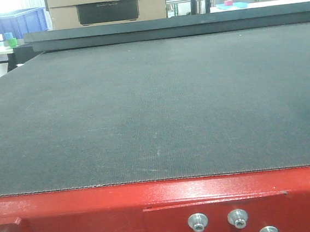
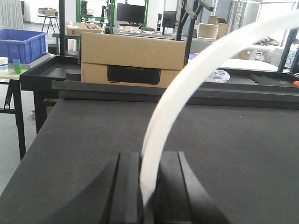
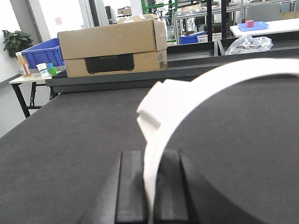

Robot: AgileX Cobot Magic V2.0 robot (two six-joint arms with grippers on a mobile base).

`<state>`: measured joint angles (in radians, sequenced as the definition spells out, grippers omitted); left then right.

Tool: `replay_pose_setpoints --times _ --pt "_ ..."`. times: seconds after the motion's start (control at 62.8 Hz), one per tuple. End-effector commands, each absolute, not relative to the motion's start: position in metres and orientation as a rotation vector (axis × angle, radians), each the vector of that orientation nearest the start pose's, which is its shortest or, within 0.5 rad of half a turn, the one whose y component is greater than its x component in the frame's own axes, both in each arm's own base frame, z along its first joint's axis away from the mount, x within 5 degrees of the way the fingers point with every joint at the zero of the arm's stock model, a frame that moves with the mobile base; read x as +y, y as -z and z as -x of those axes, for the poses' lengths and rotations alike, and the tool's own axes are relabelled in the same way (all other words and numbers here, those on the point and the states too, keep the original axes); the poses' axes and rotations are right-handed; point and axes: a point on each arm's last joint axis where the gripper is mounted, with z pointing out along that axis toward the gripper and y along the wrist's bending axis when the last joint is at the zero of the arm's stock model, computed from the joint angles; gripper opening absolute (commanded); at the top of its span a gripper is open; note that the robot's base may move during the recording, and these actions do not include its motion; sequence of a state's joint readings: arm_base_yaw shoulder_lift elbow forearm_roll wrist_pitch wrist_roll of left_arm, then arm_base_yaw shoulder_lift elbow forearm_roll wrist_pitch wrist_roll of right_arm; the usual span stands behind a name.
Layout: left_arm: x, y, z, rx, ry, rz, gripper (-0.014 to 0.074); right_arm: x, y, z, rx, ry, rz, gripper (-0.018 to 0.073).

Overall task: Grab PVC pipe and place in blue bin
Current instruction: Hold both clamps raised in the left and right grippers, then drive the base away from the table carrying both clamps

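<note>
A white PVC pipe (image 2: 187,79) rises from between the black fingers of my left gripper (image 2: 149,158), which is shut on it, and arcs away to the upper right. My right gripper (image 3: 150,156) is also shut on a white PVC pipe (image 3: 210,77), which has a stepped fitting near the jaws and sweeps off to the right. I cannot tell whether both hold one piece. The blue bin (image 2: 21,44) (image 3: 44,52) (image 1: 6,23) stands on a side table beyond the far left corner. The front view shows neither gripper nor the pipe.
A black mat table (image 1: 154,110) with a red metal front edge (image 1: 98,209) lies below. A cardboard box (image 2: 133,58) (image 3: 112,46) sits on a raised black ledge at the back. Small cups (image 1: 2,40) stand beside the bin. A clear plastic bag (image 3: 247,44) lies back right.
</note>
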<state>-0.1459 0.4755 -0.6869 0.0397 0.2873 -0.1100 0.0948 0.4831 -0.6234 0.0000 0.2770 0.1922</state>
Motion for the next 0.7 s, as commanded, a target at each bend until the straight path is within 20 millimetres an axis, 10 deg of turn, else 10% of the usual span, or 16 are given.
replay_pose_setpoints --times 0.0,0.685 --pt "-0.0119 -0.3857 -0.0882 1.532 0.174 -0.039 -0.0111 0.0088 -0.3627 -0.0965 1.604 -0.207 -0.068 -0.0168" --pt "-0.0119 -0.3857 -0.0882 1.532 0.174 -0.039 -0.0111 0.0088 -0.3627 -0.0965 1.604 -0.207 -0.068 -0.0168"
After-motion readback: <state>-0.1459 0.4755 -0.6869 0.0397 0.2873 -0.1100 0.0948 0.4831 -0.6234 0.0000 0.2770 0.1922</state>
